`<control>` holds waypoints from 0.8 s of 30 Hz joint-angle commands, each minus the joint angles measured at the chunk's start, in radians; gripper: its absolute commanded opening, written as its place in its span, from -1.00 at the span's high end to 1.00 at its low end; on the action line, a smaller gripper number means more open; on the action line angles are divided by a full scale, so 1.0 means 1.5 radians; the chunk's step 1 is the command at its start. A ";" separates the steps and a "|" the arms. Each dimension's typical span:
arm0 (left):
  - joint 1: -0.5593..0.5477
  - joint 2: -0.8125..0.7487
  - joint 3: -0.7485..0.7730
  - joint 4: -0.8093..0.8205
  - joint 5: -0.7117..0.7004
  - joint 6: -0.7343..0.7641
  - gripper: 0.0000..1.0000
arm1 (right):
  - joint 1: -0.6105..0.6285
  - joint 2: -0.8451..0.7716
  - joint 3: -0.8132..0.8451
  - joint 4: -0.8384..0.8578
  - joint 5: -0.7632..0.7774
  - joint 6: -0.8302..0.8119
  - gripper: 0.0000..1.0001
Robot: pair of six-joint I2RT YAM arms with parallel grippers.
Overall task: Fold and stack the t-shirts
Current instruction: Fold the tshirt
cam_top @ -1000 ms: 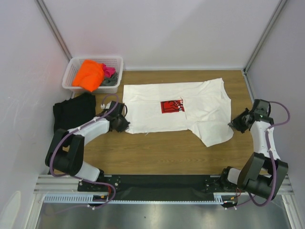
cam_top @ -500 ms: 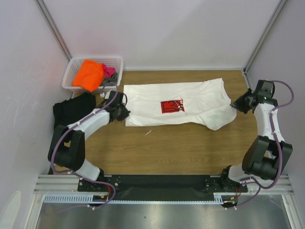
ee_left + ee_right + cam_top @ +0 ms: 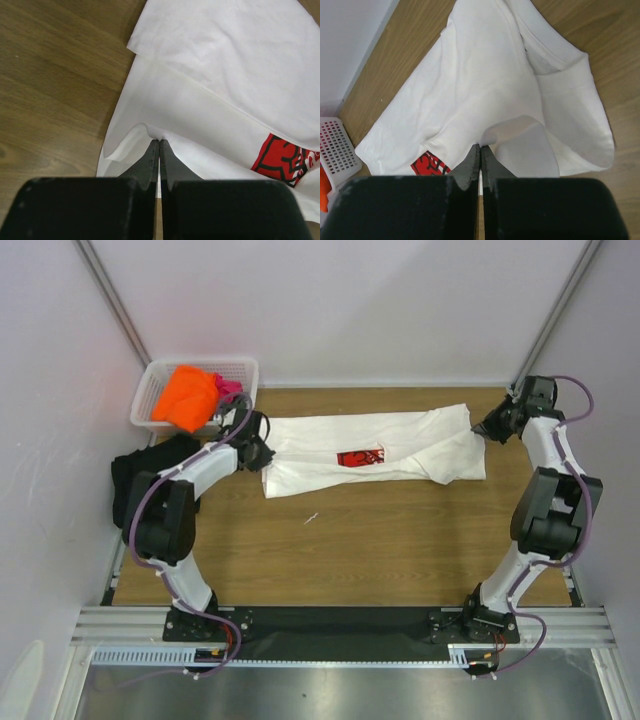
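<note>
The white t-shirt (image 3: 375, 440) lies across the back of the table, its near half folded toward the far edge so the red-and-black graphic (image 3: 360, 457) is partly covered. My left gripper (image 3: 263, 453) is shut on the shirt's left edge; in the left wrist view the white t-shirt (image 3: 225, 65) bunches at the left gripper (image 3: 159, 142). At the shirt's right end my right gripper (image 3: 484, 430) is shut too, with the white t-shirt (image 3: 485, 90) pinched in the right gripper (image 3: 480, 147). A black t-shirt (image 3: 150, 472) lies at the left.
A white lattice basket (image 3: 205, 364) at the back left holds an orange t-shirt (image 3: 187, 395) and a pink one (image 3: 231, 390). A small light scrap (image 3: 312, 518) lies on the wood in front of the shirt. Walls close in on both sides.
Both grippers have moved toward the back wall with the shirt's near edge in them, folding the front half over the rear half. The graphic is now half covered.
</note>
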 commanded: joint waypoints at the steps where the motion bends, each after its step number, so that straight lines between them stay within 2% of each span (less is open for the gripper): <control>1: 0.009 0.024 0.043 0.002 -0.012 0.019 0.99 | 0.012 0.037 0.060 0.027 -0.007 -0.007 1.00; 14: 0.009 0.059 0.079 0.009 -0.008 0.068 0.99 | 0.021 0.137 0.151 0.013 -0.023 -0.005 1.00; 18: 0.008 0.062 0.083 -0.004 0.002 0.072 0.85 | 0.024 0.141 0.152 0.008 -0.021 -0.009 1.00; 22: 0.007 0.039 0.020 0.027 0.031 0.087 0.77 | 0.025 0.141 0.145 0.002 -0.020 -0.013 1.00; 24: 0.006 0.027 -0.002 0.040 0.046 0.095 0.57 | 0.026 0.136 0.140 0.003 -0.020 -0.016 1.00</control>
